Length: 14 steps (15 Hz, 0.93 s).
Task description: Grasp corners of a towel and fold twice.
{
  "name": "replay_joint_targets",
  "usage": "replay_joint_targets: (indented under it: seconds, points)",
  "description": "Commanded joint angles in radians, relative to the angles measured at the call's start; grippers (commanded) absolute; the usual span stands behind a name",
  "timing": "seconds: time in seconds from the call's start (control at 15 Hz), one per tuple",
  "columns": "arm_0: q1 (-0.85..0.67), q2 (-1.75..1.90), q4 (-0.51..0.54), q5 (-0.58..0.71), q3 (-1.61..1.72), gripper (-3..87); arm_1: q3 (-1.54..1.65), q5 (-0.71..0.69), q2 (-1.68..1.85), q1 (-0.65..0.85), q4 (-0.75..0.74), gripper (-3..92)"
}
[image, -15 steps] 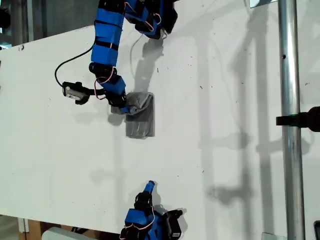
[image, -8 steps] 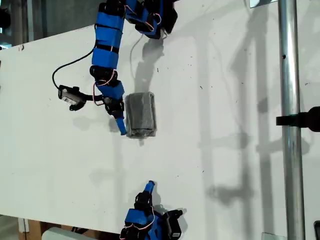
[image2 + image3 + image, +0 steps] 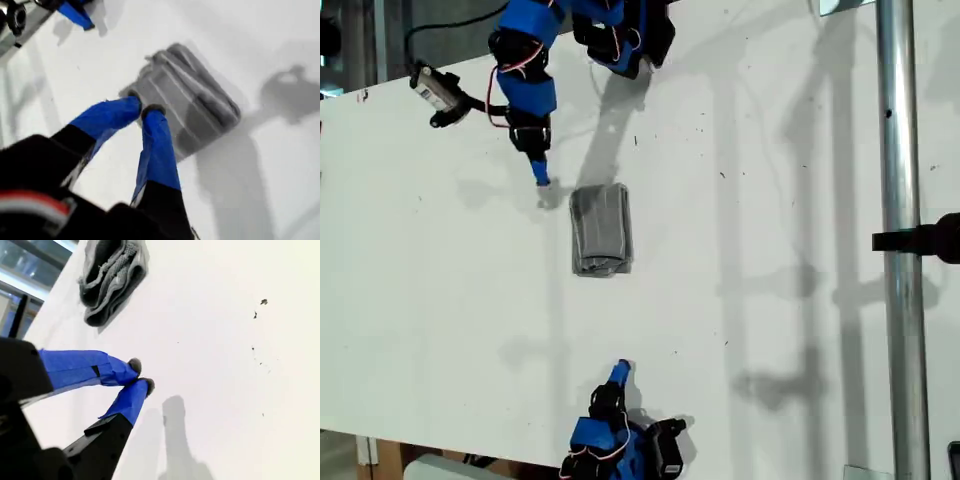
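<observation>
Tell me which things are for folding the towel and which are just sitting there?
For the job: the towel, my first gripper, my second gripper.
Just there: the metal pole, the black clamp on it.

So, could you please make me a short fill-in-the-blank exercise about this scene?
1. The towel lies ___ on the table, held by neither gripper.
2. The jaws of my first gripper and my second gripper are ___ in colour.
3. The table's surface is ___ in colour.
4. At the exterior view's right stands a metal ___.

Missing words: folded; blue; white; pole
</observation>
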Motion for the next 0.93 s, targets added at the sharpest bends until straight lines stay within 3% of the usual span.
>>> replay_joint_targets:
  seconds: [0.0,0.13,0.27,0.33,0.4,0.47,0.53,0.87]
  points:
    - [0.026,0.003,-0.020,-0.032,0.006,1.8,0.321,0.132,0.560,-0.015,0.179,-0.3]
    - [0.035,0.003,0.028,-0.025,0.006,1.2,0.436,0.250,0.715,-0.067,0.362,-0.3]
    - [0.072,0.002,0.044,0.086,0.008,1.5,0.537,0.362,0.726,-0.092,0.388,-0.3]
    - [0.100,0.002,0.044,0.097,0.008,1.5,0.601,0.543,0.727,-0.083,0.431,0.8]
    - [0.109,0.002,0.044,0.137,0.008,1.5,0.632,0.575,0.719,-0.098,0.472,5.9]
    - [0.107,0.002,0.046,0.275,0.008,1.5,0.630,0.583,0.724,-0.164,0.474,11.7]
    - [0.107,0.002,0.041,0.403,0.008,1.6,0.630,0.558,0.724,-0.219,0.477,11.7]
    - [0.106,0.002,0.043,0.393,0.008,1.5,0.630,0.555,0.727,-0.314,0.477,11.7]
